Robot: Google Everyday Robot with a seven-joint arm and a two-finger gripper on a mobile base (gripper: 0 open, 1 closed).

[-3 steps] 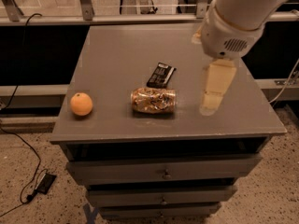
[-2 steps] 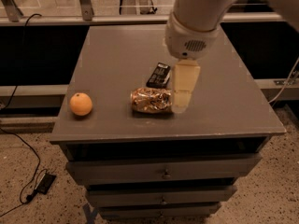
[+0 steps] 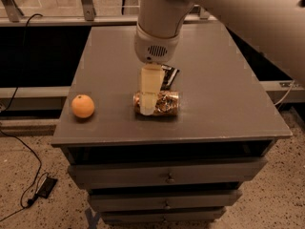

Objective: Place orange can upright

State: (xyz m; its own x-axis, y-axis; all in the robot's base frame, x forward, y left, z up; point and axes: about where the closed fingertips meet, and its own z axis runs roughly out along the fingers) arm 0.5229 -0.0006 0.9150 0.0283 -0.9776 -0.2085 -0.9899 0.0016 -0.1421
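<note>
at the front of the bench, the orange can is lying on its side, so the grasp is looking like the step in hand. the pincer is hanging over one end of it (wide or narrow, cannot tell). next move is calling for a firm grip, then tipping the can onto its base. the arm is hiding part of a black packet behind.
</note>
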